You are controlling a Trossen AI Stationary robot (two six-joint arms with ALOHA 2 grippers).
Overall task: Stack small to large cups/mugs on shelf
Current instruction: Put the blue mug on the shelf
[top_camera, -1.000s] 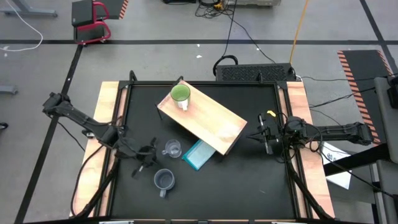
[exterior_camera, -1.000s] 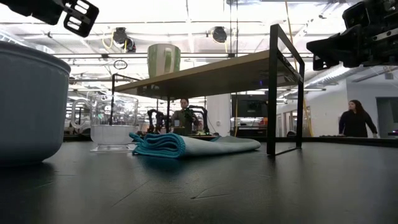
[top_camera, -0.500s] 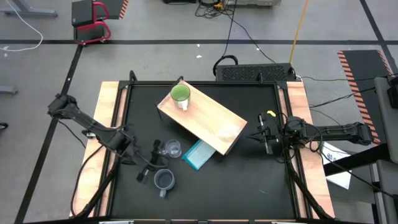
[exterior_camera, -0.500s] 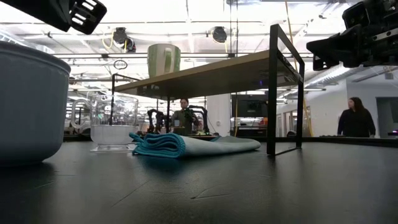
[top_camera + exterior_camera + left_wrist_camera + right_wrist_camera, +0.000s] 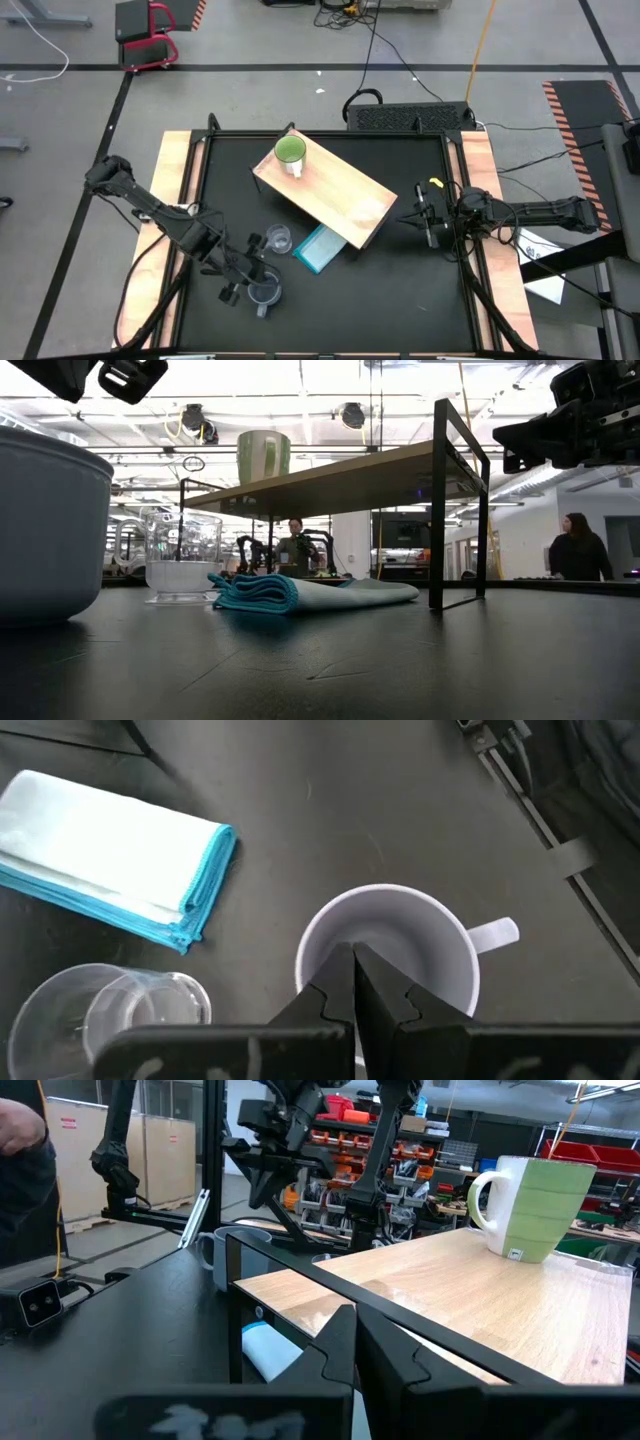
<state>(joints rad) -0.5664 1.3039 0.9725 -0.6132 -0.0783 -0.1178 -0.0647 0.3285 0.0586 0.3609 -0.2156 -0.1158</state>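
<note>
The grey-blue mug [image 5: 264, 291] [image 5: 390, 970] stands upright on the black table near its near edge. My left gripper [image 5: 255, 278] [image 5: 355, 955] is shut and hovers above the mug's opening; in the low view it [image 5: 128, 375] sits well above the rim [image 5: 50, 445]. The clear glass cup [image 5: 277, 240] [image 5: 110, 1015] stands beside the mug, toward the far edge. On the far-left end of the wooden shelf [image 5: 340, 195] stands the lime-green mug [image 5: 290, 152] [image 5: 530, 1208]. My right gripper [image 5: 408, 218] [image 5: 355, 1318] waits shut, just beyond the shelf's right end.
A folded white cloth with a light-blue edge [image 5: 320, 248] [image 5: 110, 850] lies partly under the shelf, right of the glass cup. The shelf's dark legs [image 5: 437, 510] stand on the mat. Wooden strips [image 5: 175, 200] border the table. People show in the room beyond.
My left gripper has moved toward the table's near edge and a little right, from beside the glass cup to above the grey-blue mug. The mugs, glass cup, shelf and cloth have stayed in place.
</note>
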